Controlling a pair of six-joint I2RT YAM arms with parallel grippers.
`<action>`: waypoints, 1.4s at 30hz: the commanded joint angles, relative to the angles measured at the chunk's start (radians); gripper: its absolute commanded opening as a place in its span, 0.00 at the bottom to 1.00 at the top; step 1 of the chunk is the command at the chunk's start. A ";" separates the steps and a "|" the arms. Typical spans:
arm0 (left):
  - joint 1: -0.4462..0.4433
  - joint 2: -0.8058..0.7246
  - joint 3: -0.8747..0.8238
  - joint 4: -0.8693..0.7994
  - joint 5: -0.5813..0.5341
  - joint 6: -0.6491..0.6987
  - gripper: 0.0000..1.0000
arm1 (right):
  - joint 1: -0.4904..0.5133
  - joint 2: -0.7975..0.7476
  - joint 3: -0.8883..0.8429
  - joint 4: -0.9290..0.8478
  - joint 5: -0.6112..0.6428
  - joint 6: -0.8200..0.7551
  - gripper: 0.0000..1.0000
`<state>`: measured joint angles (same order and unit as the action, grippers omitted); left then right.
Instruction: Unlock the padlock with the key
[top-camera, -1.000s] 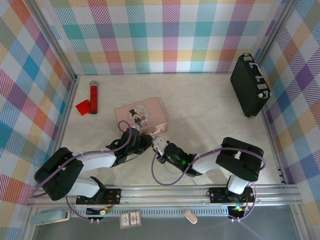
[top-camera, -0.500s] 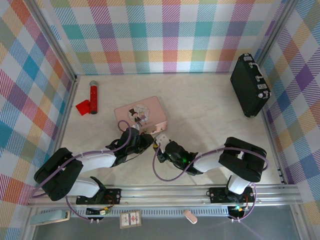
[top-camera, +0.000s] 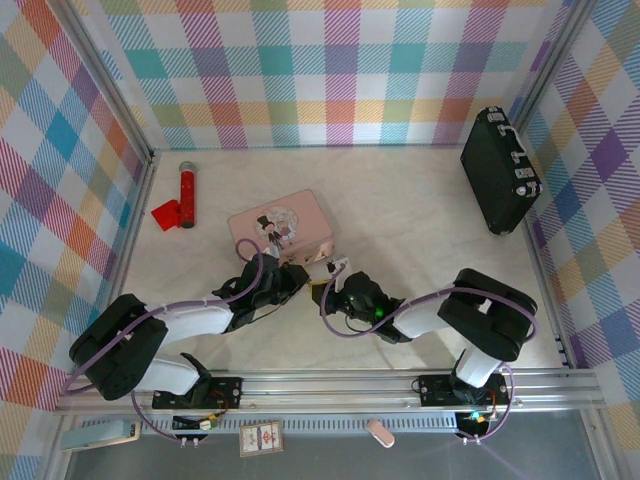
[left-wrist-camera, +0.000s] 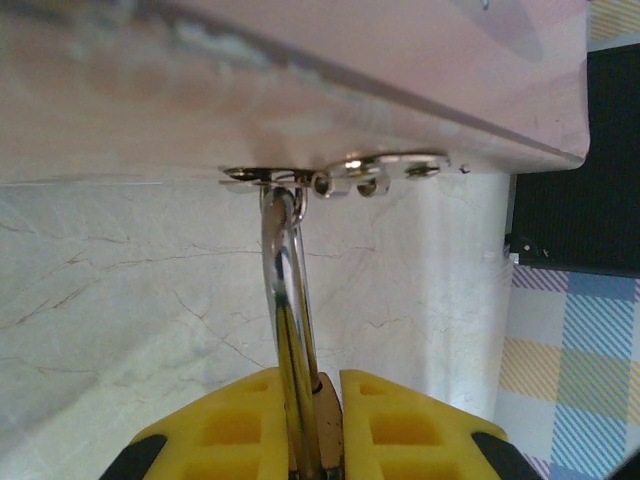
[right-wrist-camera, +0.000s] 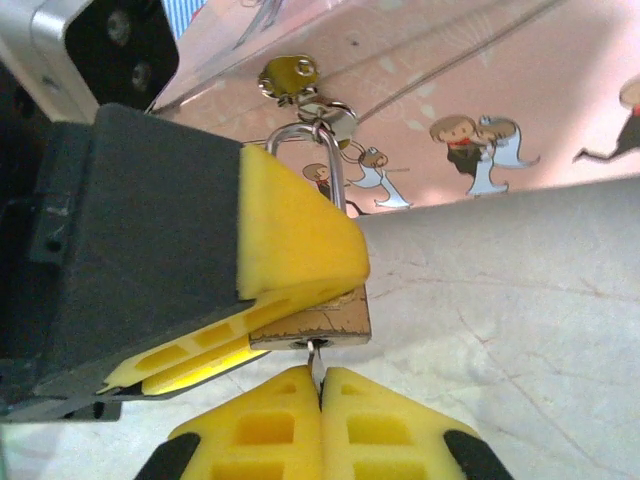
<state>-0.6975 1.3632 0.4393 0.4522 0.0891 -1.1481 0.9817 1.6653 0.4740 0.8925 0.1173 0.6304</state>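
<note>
The padlock (right-wrist-camera: 325, 320), a small brass block with a thin silvery hoop shackle, hangs from the metal latch (right-wrist-camera: 292, 74) on the pink tin (right-wrist-camera: 520, 80). The tin's glossy surface is printed with cartoon bride-and-groom figures. The padlock's long axis runs straight out from the tin, with the keyhole end facing away from it. The left gripper (left-wrist-camera: 330, 385), with yellow slotted foam pads, is clamped on the padlock body. The right gripper (right-wrist-camera: 320, 385) is clenched on the slim silvery key (right-wrist-camera: 314, 355), whose blade lines up with the padlock and meets its keyhole end.
</note>
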 joint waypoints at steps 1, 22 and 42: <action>-0.017 0.007 0.044 0.133 0.064 -0.002 0.00 | -0.047 0.049 -0.027 0.101 0.022 0.219 0.03; -0.022 0.036 0.010 0.099 -0.017 -0.038 0.44 | -0.055 0.084 -0.005 0.065 -0.012 0.232 0.01; -0.014 -0.110 0.010 -0.167 -0.128 0.016 0.62 | -0.055 0.038 -0.019 0.007 -0.007 0.255 0.01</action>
<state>-0.7128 1.2610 0.4419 0.3077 -0.0212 -1.1507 0.9340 1.7332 0.4530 0.9138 0.0937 0.8757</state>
